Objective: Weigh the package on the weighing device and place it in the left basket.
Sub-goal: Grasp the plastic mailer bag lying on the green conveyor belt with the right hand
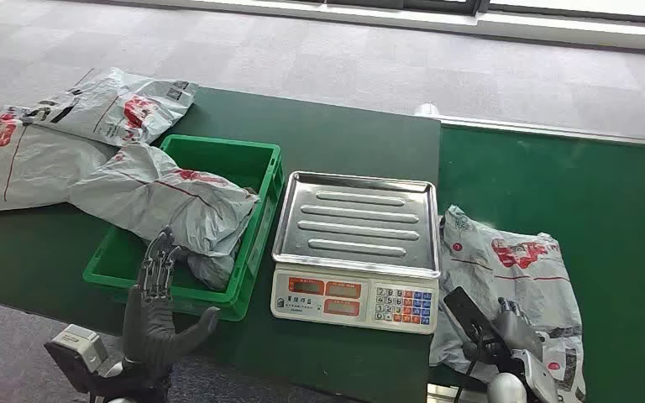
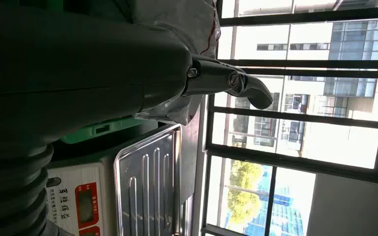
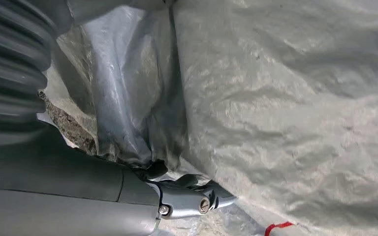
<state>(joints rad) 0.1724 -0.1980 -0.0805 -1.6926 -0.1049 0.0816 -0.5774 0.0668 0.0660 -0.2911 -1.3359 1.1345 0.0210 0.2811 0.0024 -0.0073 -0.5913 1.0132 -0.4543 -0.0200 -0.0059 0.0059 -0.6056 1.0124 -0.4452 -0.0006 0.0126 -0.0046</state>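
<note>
Green-topped table (image 1: 353, 143) here, with a green plastic basket (image 1: 262, 220) on its left side, a steel-tray weighing scale (image 1: 354, 252) just beside that, and grey courier bags lying flat: two at far left (image 1: 25, 159) (image 1: 113, 102), one at right (image 1: 512, 277).

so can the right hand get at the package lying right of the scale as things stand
Probably yes. The right hand is already on the near edge of the grey package, its fingers against the crumpled plastic. Nothing lies between them, and the scale sits clear to the side.

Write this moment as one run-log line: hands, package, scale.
left hand: open, by green basket | right hand: on package | scale: tray bare
</note>
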